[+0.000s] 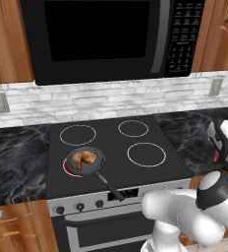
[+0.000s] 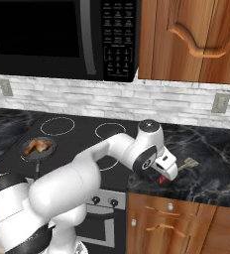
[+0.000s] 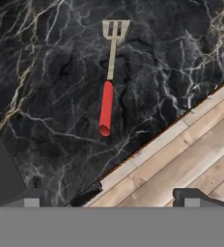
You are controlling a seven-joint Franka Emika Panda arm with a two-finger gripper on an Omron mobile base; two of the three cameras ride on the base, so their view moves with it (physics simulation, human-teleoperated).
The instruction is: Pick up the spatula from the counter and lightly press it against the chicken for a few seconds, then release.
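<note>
1. The spatula [image 3: 109, 77] lies flat on the dark marble surface [image 3: 51, 72], to the right of the stove [image 1: 135, 172] and near the front edge. Its red handle [image 3: 105, 108] points toward that edge and its slotted blade points away from it.
2. The fingers [image 3: 193, 198] stand fully apart and hold nothing. In the hand view they hang above the spatula, one on each side of the handle line, without touching it.
3. The chicken [image 1: 85, 157] sits in the pan [image 1: 102, 158] on the front left burner, well apart from the spatula.
4. The step in hand appears to be the approach for the pick-up; neither the grasp nor the pressing is done yet.
5. The next move probably calls for lowering the hand straight down until the fingers stand on both sides of the red handle, then closing on it.
6. The handle is thin and lies flat on the surface, so the fingers must come very low before closing, otherwise they may slip over it.
</note>
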